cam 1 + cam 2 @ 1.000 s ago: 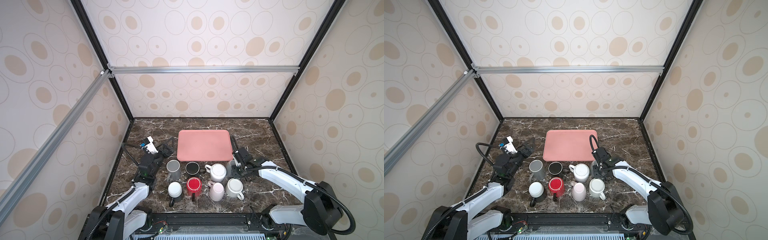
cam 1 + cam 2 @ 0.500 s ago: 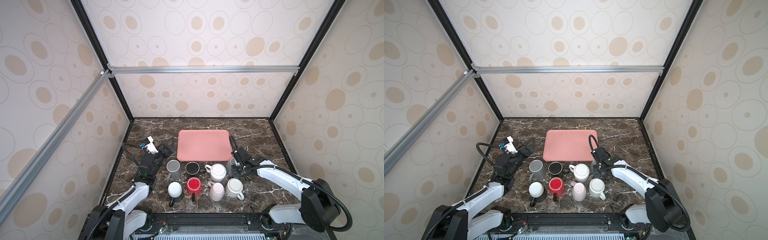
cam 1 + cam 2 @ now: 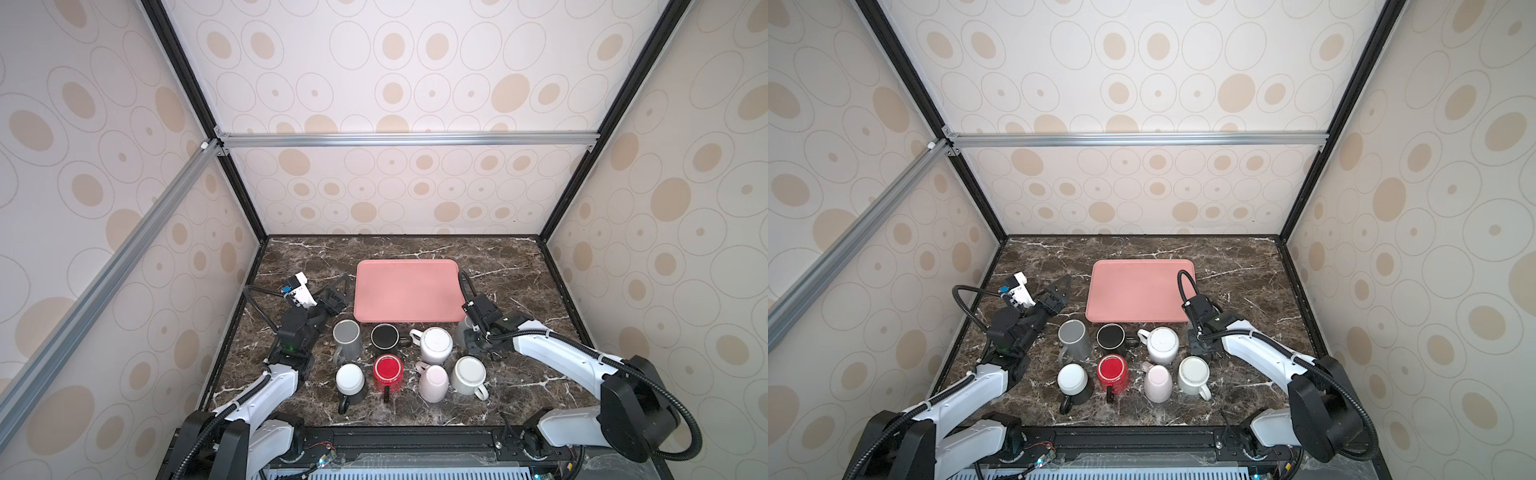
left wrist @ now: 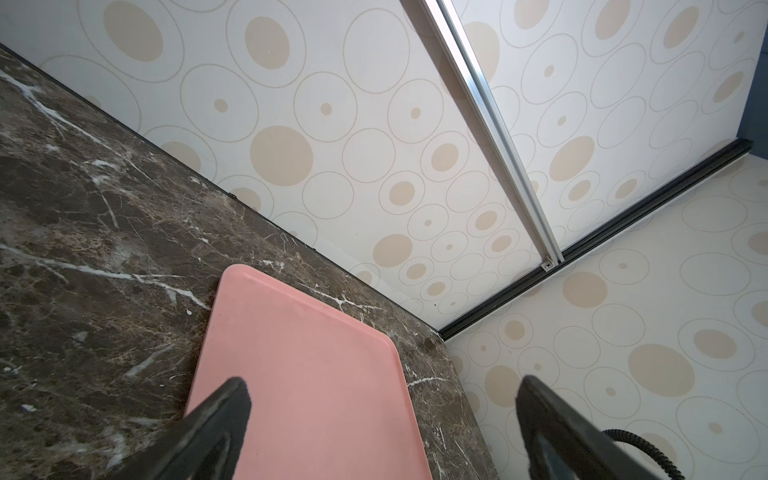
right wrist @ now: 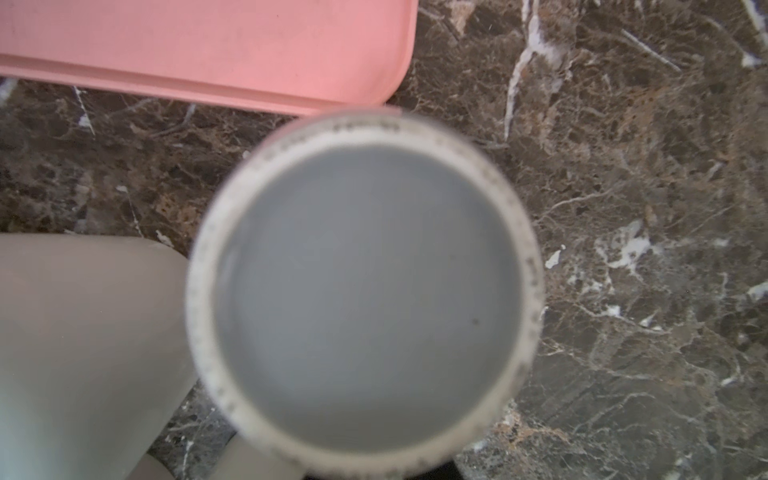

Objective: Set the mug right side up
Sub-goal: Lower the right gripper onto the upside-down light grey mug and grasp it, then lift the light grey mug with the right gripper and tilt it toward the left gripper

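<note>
A grey mug stands upside down on the marble, its unglazed foot ring facing up, just off the front right corner of the pink tray. In a top view only a grey sliver of this mug shows beside the arm. My right gripper hangs low against the mug's near side. Its fingers are hidden in the right wrist view. My left gripper rests open and empty to the left of the tray, its fingers wide apart.
Several other mugs stand in two rows in front of the tray: grey, black, white, white-and-black, red, pink and cream. The white one is close beside the grey mug.
My right gripper has edged slightly left at the grey mug. The left arm and the other mugs have not moved.
</note>
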